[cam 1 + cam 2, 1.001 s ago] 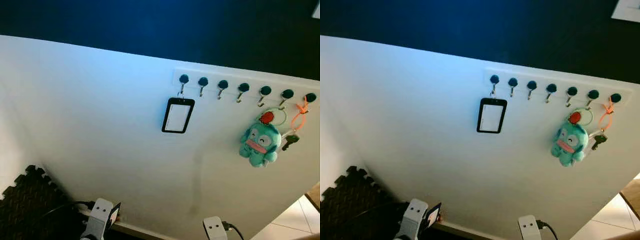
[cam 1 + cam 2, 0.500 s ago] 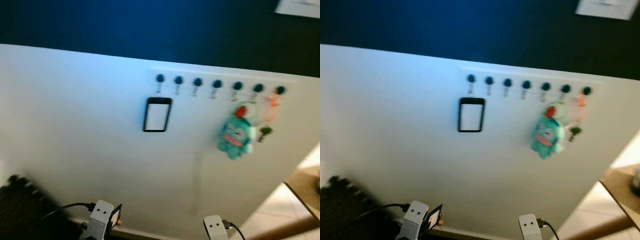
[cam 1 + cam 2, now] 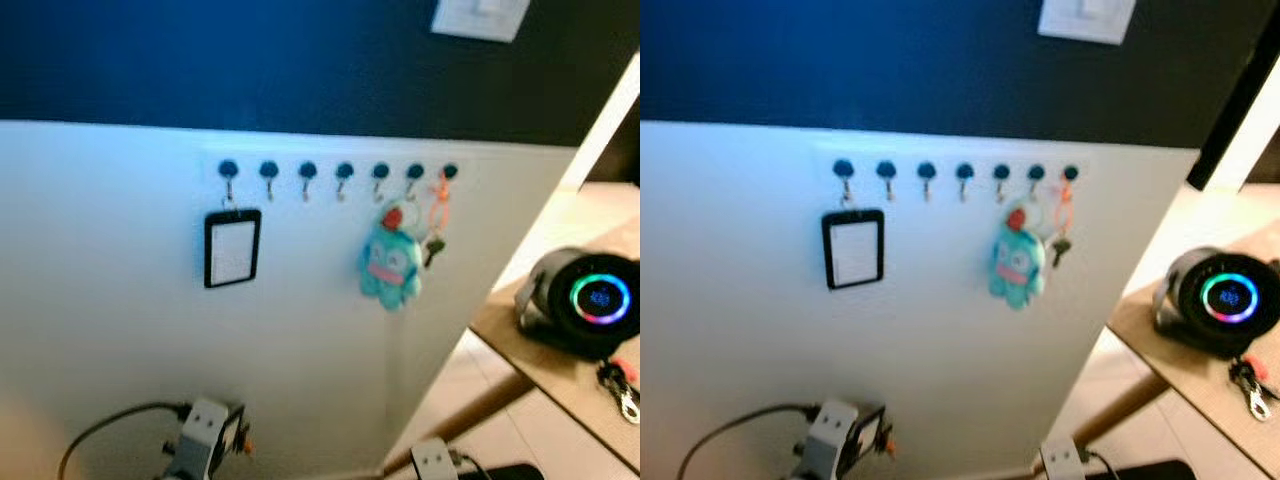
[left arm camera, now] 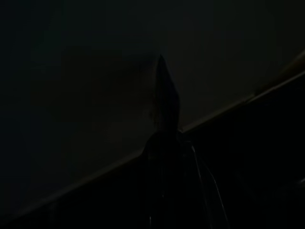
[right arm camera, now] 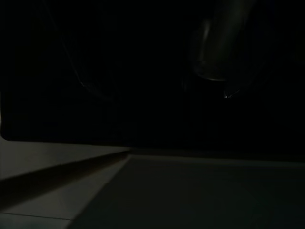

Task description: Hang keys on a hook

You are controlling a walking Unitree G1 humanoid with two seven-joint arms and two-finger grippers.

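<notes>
A row of seven dark round-headed metal hooks (image 3: 340,172) is mounted along the top of a white wall panel (image 3: 120,300), below a dark blue wall. A black-framed rectangular card holder (image 3: 232,248) hangs from the leftmost hook. A teal plush fish-like toy with a red tag (image 3: 390,265) hangs from a hook towards the right end of the row. Just beside it, an orange loop strap with a small dark key (image 3: 436,215) hangs from the rightmost hook.

To the right, a light brown wooden table (image 3: 560,375) carries a black round speaker with a glowing coloured ring (image 3: 588,300). A bunch of keys with a red fob and silver clip (image 3: 620,385) lies on the table near its right edge, well apart from the hooks.

Both arms hang low. The left wrist housing (image 3: 205,430) and the right wrist housing (image 3: 432,460) show at the bottom of the head view. Both wrist views are very dark. Whether the left gripper and right gripper are open, or hold anything, cannot be told.
</notes>
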